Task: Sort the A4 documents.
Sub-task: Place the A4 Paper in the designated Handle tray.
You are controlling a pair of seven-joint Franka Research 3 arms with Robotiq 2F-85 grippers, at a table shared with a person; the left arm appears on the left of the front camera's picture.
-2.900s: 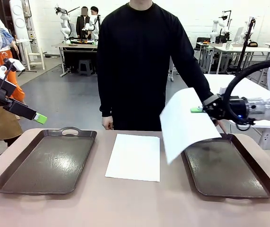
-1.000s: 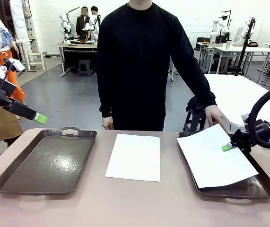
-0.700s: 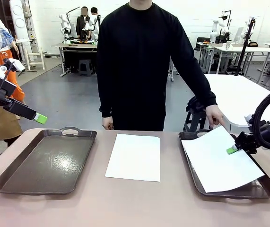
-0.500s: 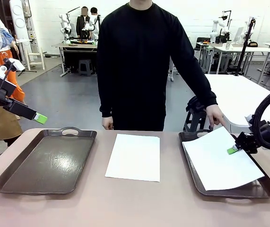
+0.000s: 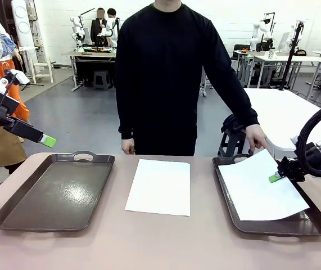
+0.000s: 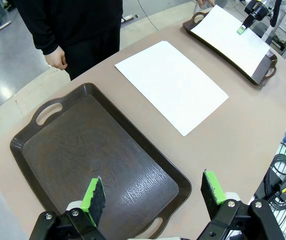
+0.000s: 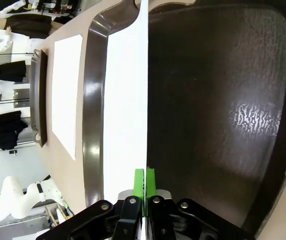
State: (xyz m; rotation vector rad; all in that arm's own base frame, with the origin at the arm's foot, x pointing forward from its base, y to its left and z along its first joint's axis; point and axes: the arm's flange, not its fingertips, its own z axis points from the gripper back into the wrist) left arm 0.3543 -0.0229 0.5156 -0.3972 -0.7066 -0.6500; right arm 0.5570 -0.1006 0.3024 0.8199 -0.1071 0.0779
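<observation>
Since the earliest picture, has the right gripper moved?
Yes. The right gripper went down and right, from above the right tray's far-left corner to low over its right side, still shut on the sheet.

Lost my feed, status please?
Right gripper shut on sheet in right tray. Left gripper open over left tray. Second sheet mid-table. Person's hand by right tray.

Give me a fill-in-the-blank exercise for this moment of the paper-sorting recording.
1. The right gripper is shut on a sheet resting in the ____ tray.
2. The left gripper is ____ and holds nothing.
3. A second sheet lies flat on the table, ____ the two trays.

Missing words: right; open; between.
</observation>
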